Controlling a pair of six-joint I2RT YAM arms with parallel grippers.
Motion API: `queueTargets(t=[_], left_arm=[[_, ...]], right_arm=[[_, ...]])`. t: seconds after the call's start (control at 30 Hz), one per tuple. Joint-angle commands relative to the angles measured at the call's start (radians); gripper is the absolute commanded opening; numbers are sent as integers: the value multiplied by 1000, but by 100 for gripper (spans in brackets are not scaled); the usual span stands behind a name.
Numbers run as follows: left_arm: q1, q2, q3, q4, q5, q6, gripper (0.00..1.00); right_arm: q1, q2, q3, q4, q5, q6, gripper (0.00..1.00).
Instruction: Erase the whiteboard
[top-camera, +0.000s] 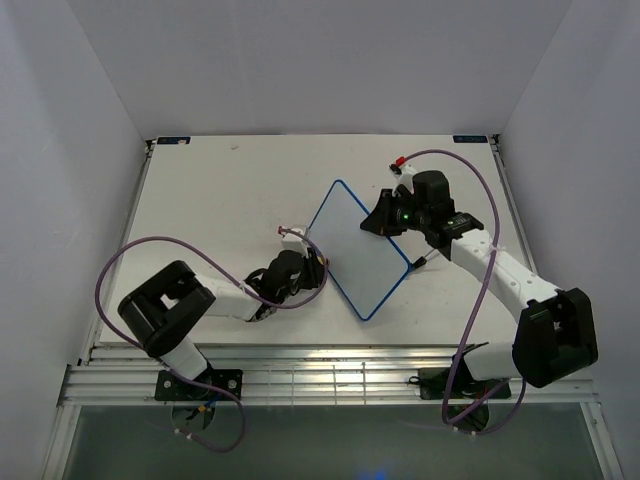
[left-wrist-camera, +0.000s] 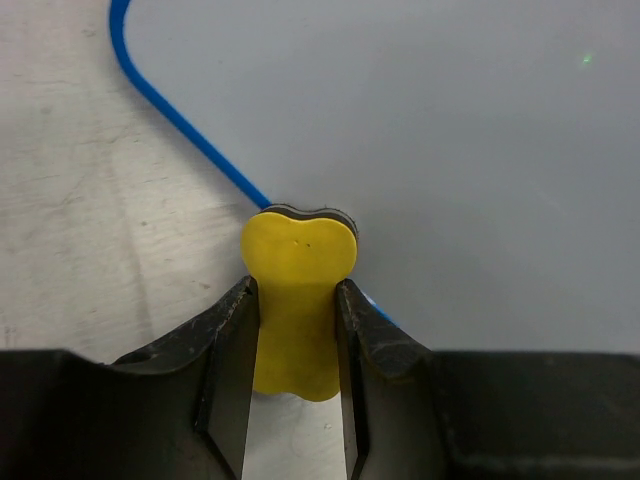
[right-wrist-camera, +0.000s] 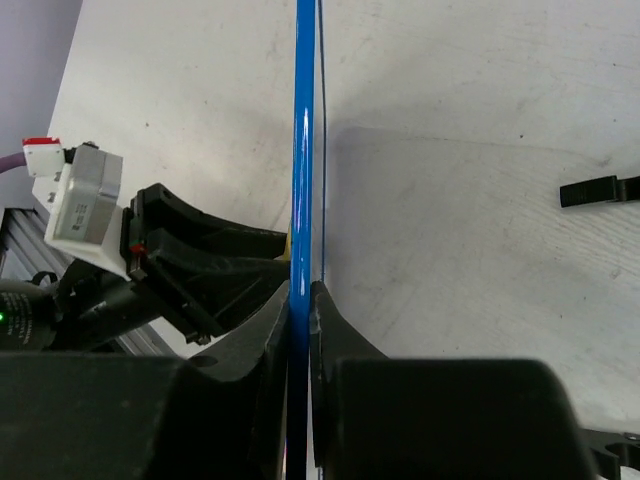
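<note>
The whiteboard (top-camera: 357, 250) lies turned like a diamond at the table's middle, with a thin blue rim and a face that shows no writing here. My left gripper (top-camera: 312, 263) is at its left edge, shut on the small yellow sponge (left-wrist-camera: 299, 290), which touches the board's rim (left-wrist-camera: 180, 120) and face (left-wrist-camera: 450, 150). My right gripper (top-camera: 384, 224) is shut on the board's upper right edge. In the right wrist view the rim (right-wrist-camera: 303, 130) runs edge-on between the closed fingers of my right gripper (right-wrist-camera: 302, 295).
A small black piece (right-wrist-camera: 598, 190) lies on the table right of the board, also in the top view (top-camera: 420, 262). White walls enclose the table on three sides. A metal rail (top-camera: 330, 375) runs along the near edge.
</note>
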Motion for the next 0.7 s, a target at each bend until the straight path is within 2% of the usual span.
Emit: queueTargets(t=[0.0,0.33,0.4,0.47,0.5,0.67], left_arm=[[10,-37,11,-264,-101,-27,8],[13,-7,149,-509,-187,-21,13],[13,-3,190,-566,-190,-16,18],[14,-10,210,-589,-174,-7,21],[13,-14,219,-602,-175,-7,25],[14,-31,226,-628,-180,14,27]], right_arm=[[10,5,142,-83,-70,-80,8],[10,31,277,-237,-59,-189,8],[5,21,294,-258,-29,-205,8],[-6,13,294,-257,-36,-208,8],[-19,7,294,-257,-42,-206,8],[-53,-13,276,-255,-72,-211,8]])
